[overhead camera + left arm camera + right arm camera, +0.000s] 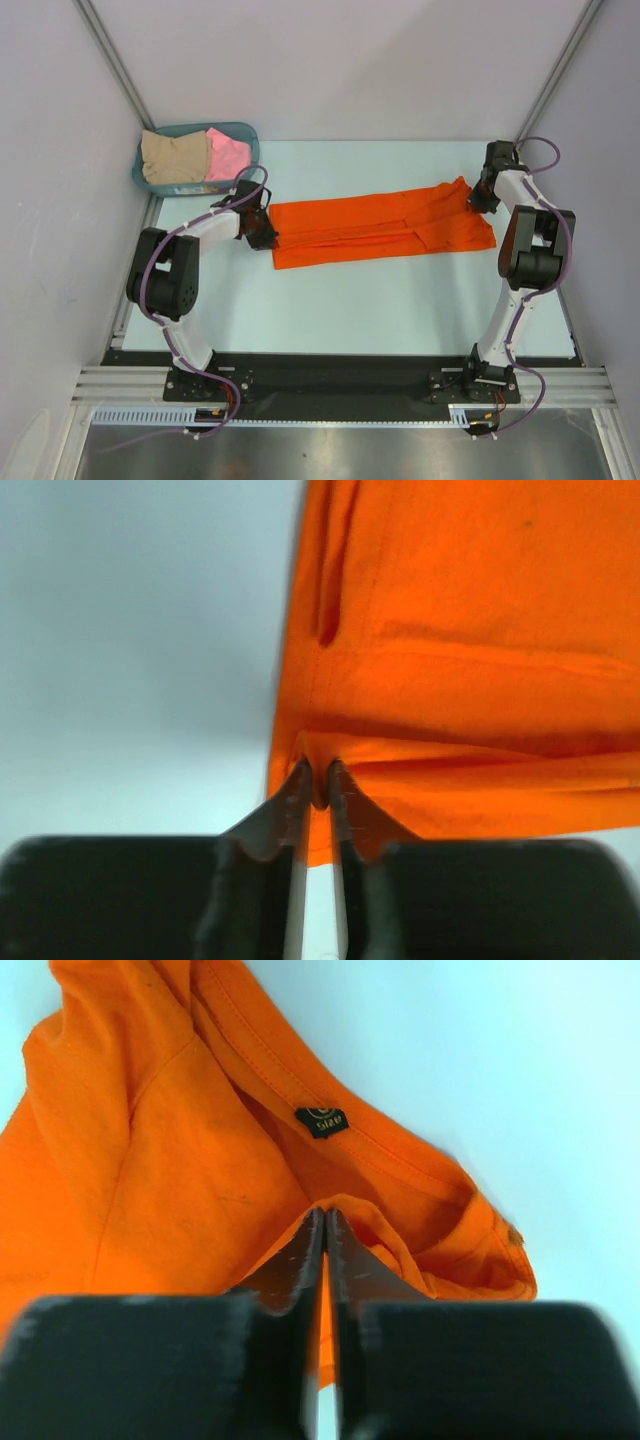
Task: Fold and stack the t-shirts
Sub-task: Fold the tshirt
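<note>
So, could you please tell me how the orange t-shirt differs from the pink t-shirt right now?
The orange t-shirt lies stretched in a long strip on the table; the pink t-shirt sits bunched in the basket beside the beige t-shirt. The orange t-shirt is pinched at its ends by the left end effector and right end effector; no end effector holds the pink t-shirt. Both are plain-coloured cloth.
</note>
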You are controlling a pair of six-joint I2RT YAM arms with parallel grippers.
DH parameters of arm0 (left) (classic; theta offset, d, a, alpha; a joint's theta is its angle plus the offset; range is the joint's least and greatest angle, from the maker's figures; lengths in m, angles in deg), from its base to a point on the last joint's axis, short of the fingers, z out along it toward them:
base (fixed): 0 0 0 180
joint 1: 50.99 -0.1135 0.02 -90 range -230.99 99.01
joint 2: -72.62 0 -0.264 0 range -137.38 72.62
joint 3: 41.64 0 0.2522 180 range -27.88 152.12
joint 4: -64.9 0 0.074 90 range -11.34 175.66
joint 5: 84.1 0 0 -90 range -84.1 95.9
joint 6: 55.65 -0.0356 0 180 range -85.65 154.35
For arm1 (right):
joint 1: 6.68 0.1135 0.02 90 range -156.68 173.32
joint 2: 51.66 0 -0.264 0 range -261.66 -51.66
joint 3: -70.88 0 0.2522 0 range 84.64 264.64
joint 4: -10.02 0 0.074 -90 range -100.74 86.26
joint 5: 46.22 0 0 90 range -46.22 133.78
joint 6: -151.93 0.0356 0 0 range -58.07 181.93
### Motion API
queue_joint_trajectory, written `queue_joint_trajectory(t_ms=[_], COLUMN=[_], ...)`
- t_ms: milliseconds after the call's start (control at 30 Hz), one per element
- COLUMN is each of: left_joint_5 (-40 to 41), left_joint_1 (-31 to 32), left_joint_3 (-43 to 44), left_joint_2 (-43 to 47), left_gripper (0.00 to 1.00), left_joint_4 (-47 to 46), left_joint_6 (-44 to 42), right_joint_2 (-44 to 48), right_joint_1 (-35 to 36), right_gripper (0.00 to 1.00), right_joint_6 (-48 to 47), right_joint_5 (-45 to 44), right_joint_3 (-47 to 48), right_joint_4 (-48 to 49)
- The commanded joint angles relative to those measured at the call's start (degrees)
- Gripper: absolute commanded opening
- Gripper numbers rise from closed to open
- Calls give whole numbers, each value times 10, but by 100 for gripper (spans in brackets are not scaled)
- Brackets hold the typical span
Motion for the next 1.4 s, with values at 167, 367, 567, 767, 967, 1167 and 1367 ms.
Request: queue_joint_trajectory(t_ms=[167, 367, 567, 767, 967, 1167, 1367], left_joint_5=[90, 107, 20, -39, -48, -32, -13], left_joint_1=[-9, 13, 47, 105, 138, 137, 132], left_joint_3=[-6, -31, -51, -41, -8, -11, -9], left_joint_2=[99, 192, 179, 104, 44, 24, 11], left_gripper=[55, 59, 52, 50, 46, 43, 41], left_joint_4=[-5, -17, -54, -107, -115, -112, -96], left_joint_6=[1, -28, -35, -34, -36, -28, -30], right_joint_2=[2, 68, 168, 226, 215, 171, 147], right_joint_1=[-33, 23, 115, 191, 189, 212, 219], right_gripper=[37, 41, 41, 40, 35, 15, 0], right_joint_6=[-79, -119, -82, -53, -40, -14, -4], right_joint_5=[28, -75, 4, 41, 90, 96, 97], right_joint_3=[20, 39, -87, -190, -219, -242, -253], right_joint_4=[77, 43, 84, 127, 136, 162, 173])
